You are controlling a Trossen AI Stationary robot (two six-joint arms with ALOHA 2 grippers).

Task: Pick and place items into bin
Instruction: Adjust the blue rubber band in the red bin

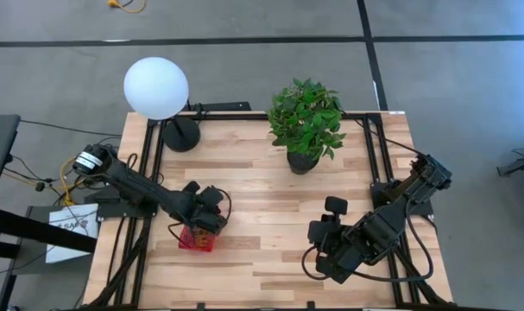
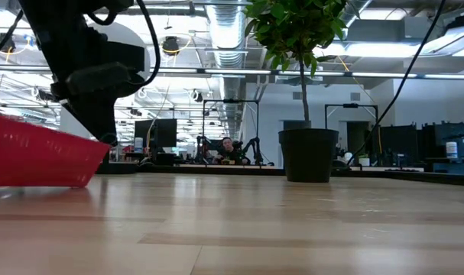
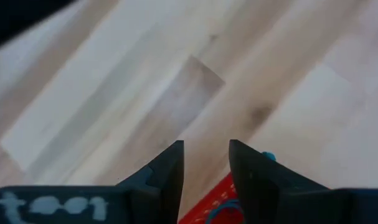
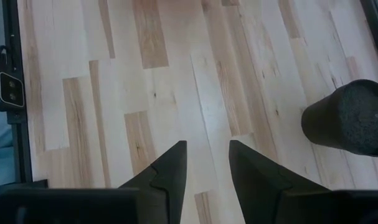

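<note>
The left gripper (image 1: pixel 201 226) was moving just behind the red mesh basket (image 1: pixel 195 239) near the table's (image 1: pixel 262 259) left front edge, its fingers parted and nothing seen between them; the position suited a pick rather than a drop into the bin; a blue loop (image 3: pixel 223 210) was glimpsed inside the basket near the fingertips; no other bands were seen on the wood; the right gripper (image 1: pixel 326 249) was parked over bare boards at the front right, jaws released and empty, well apart from the potted plant (image 1: pixel 306 125) and the globe lamp (image 1: pixel 156 88).
</note>
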